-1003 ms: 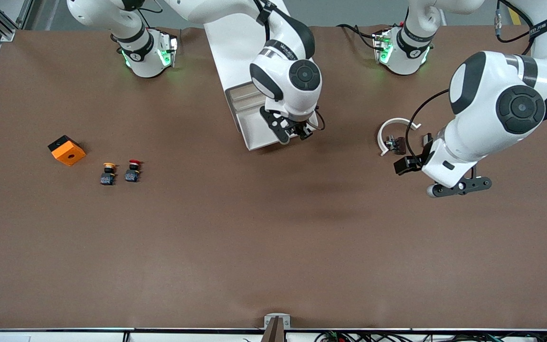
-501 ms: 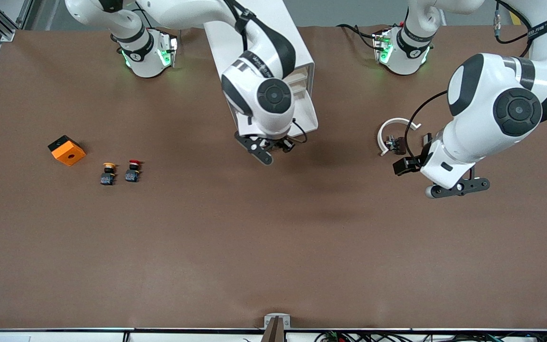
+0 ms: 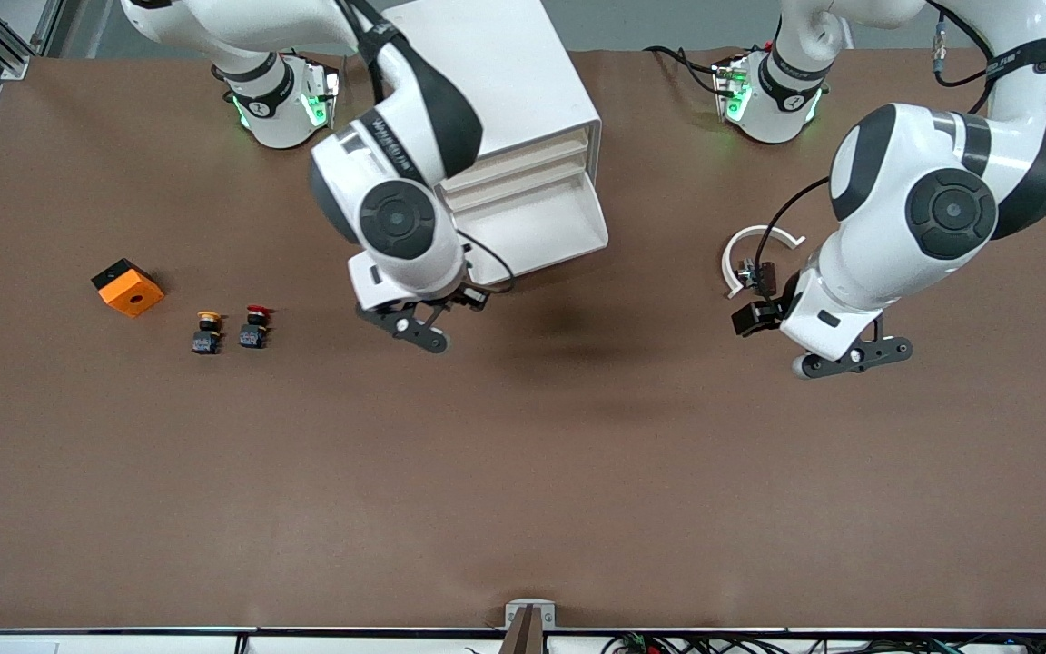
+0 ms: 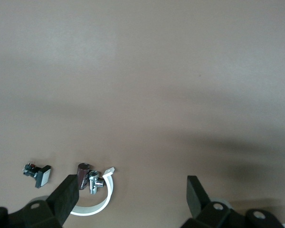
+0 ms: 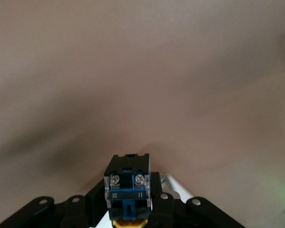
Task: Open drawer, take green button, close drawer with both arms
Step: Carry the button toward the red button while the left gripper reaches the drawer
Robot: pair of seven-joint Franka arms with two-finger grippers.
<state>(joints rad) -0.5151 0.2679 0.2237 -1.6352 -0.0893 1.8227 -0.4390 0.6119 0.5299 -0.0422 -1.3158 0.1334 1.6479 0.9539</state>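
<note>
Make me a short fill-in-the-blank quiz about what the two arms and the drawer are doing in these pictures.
1. The right gripper is shut on a ____.
2. The bottom drawer of the white cabinet stands ____.
3. The left gripper has its fingers ____, with nothing between them.
4. The red-capped button stands beside the ____-capped button.

Missing words: button; open; open; yellow

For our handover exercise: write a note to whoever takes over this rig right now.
Right gripper: shut on the button, in the air over the table by the open drawer.
Left gripper: open, waiting over the table near a white clamp.
Done: drawer opened, button taken.
Left: close the drawer.
</note>
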